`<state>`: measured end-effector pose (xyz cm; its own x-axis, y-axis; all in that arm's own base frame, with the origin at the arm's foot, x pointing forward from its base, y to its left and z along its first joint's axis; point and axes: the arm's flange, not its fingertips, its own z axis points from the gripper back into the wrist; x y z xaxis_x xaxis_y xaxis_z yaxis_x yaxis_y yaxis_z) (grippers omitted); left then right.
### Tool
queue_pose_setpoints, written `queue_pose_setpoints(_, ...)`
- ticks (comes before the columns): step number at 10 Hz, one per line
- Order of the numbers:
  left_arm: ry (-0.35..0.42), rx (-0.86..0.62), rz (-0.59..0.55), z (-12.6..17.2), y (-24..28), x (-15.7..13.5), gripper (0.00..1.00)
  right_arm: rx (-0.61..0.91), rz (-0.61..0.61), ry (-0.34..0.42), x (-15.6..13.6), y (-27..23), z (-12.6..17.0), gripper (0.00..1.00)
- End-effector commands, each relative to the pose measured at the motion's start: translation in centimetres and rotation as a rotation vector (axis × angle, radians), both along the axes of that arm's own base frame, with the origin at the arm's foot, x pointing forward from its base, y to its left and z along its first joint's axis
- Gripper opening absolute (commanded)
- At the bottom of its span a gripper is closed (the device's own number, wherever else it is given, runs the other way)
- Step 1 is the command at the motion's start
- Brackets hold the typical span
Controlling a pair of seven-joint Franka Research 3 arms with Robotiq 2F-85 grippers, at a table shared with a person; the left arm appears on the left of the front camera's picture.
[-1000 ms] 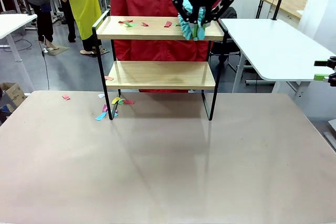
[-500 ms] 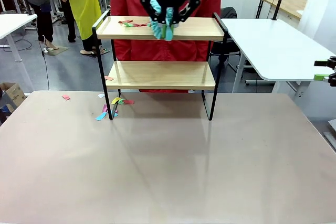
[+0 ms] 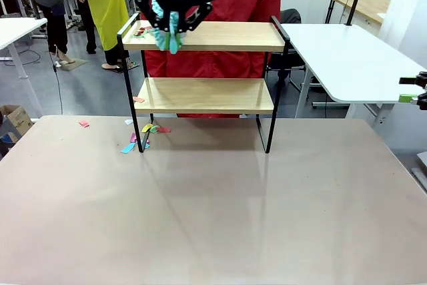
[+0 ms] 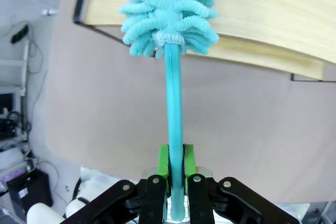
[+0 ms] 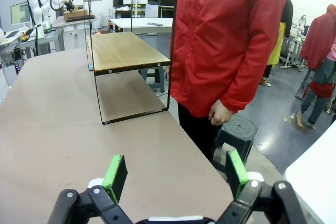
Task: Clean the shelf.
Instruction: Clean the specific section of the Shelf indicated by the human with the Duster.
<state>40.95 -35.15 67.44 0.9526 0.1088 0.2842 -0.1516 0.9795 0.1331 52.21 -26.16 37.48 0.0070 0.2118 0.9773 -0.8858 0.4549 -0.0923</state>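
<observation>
left wrist view — left gripper (image 4: 175, 157) clamps duster (image 4: 170, 9) against shelf (image 4: 273, 19) — right gripper (image 5: 176, 172) wide.

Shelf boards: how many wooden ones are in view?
2. The top board lies under the duster that the left gripper holds. The lower board sits directly beneath it. None seems hidden.

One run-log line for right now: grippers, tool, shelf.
left gripper: shut on teal fluffy duster | duster head: at top board's left end of two-tier wooden shelf, by coloured paper scraps | right gripper: open, empty
</observation>
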Motion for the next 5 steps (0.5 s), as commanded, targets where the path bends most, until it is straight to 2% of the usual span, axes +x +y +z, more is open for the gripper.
queue_pose_setpoints(1,0.012,0.073,0.023,-0.9,2.8,-1.2,0.13,-0.003,0.004,-0.002,0.0,0.3,0.3,1.00)
queue_pose_setpoints(3,-0.004,0.158,0.068,-0.7,5.0,-1.9,0.13,-0.003,0.004,-0.002,0.0,0.3,0.3,1.00)
queue_pose_setpoints(5,-0.051,0.211,0.087,0.0,6.5,-2.8,0.13,-0.003,0.004,-0.002,0.0,0.3,0.3,1.00)
